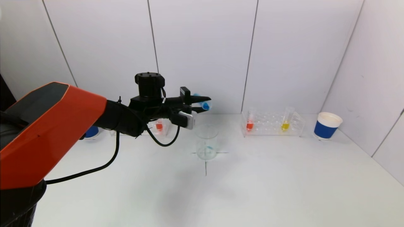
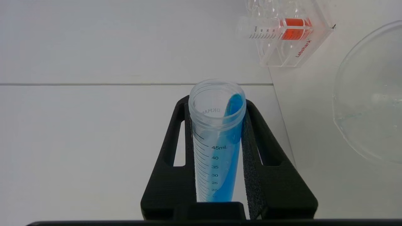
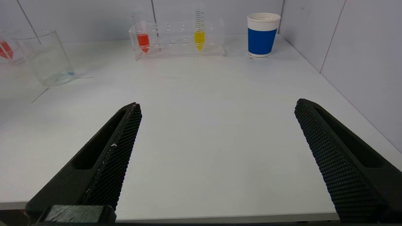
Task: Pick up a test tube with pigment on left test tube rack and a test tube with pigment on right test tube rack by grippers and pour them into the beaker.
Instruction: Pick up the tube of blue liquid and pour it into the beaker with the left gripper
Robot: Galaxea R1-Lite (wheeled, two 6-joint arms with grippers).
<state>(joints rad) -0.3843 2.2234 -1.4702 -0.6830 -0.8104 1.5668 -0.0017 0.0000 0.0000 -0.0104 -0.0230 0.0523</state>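
Observation:
My left gripper [image 1: 202, 104] is shut on a test tube with blue pigment [image 2: 218, 147] and holds it tipped on its side above the glass beaker [image 1: 206, 142]. The blue liquid reaches the tube's mouth, and a little blue lies in the beaker's bottom. The left rack [image 1: 159, 126] behind the arm holds a tube with orange pigment [image 2: 293, 28]. The right rack [image 1: 273, 124] holds an orange tube [image 1: 250, 124] and a yellow tube [image 1: 285, 124]. My right gripper [image 3: 216, 106] is open and empty over the table's near edge, out of the head view.
A blue and white paper cup [image 1: 327, 125] stands right of the right rack, near the side wall. Another blue cup [image 1: 91, 131] sits at the far left, mostly behind my left arm. A black cross mark [image 1: 205, 164] lies under the beaker.

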